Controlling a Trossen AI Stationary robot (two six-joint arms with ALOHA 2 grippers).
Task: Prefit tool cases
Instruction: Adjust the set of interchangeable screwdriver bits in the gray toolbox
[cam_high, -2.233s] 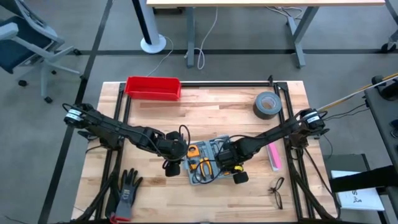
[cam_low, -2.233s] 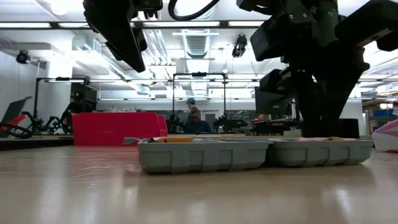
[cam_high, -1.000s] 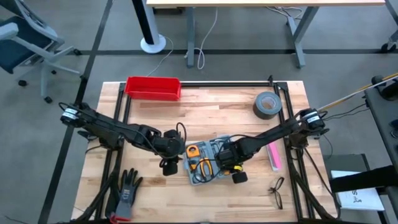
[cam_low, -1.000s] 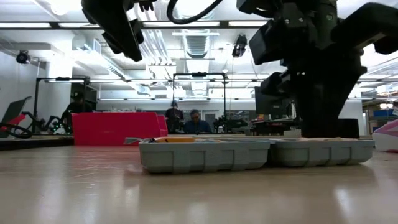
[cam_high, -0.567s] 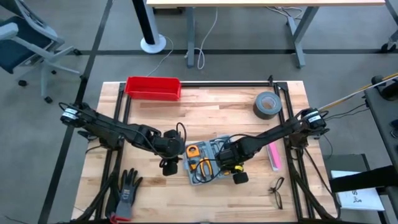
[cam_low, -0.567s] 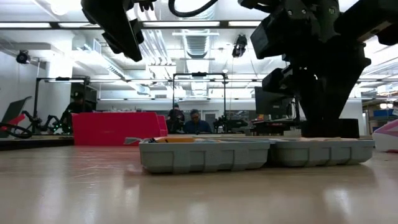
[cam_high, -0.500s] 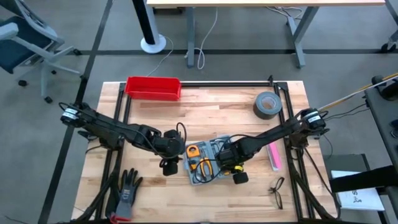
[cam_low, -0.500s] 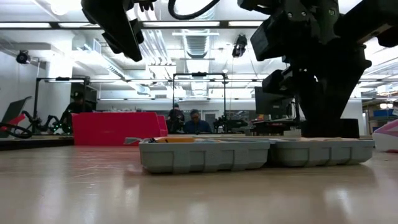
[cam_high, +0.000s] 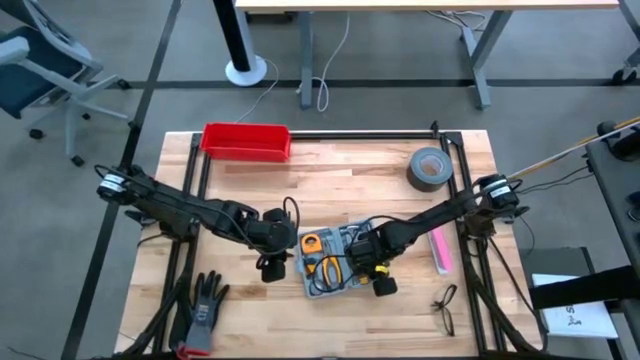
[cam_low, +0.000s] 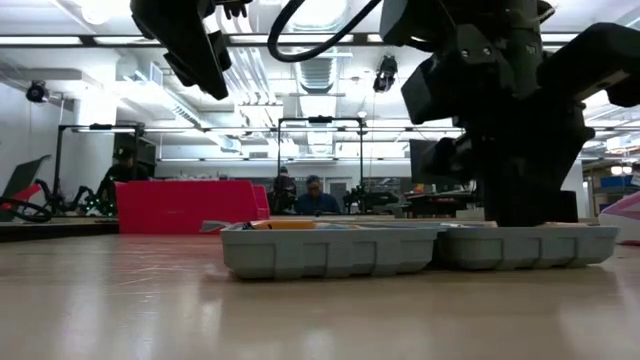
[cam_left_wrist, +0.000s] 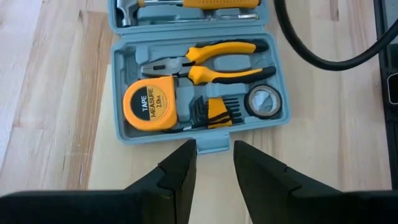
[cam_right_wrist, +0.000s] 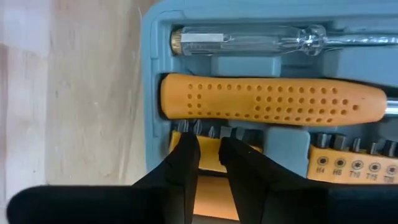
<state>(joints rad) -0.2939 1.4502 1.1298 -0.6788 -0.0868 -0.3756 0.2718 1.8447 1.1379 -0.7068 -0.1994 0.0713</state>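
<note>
Right wrist view puts your right gripper (cam_right_wrist: 208, 149) low over the open tool case (cam_right_wrist: 261, 18), its fingers a narrow gap apart with nothing between them, tips over the row of screwdriver bits (cam_right_wrist: 208, 130) beside the orange perforated handle (cam_right_wrist: 267, 99). Your left gripper (cam_left_wrist: 214, 155) hangs just off the case's latch edge, fingers slightly parted and holding nothing, facing the tape measure (cam_left_wrist: 149, 107), pliers (cam_left_wrist: 205, 62) and hex keys (cam_left_wrist: 211, 112). From above, you see the case (cam_high: 325, 262) lying open near the middle of the wooden table (cam_high: 340, 180), between both grippers, well apart from the red bin (cam_high: 246, 141) and the duct tape roll (cam_high: 430, 168)
</note>
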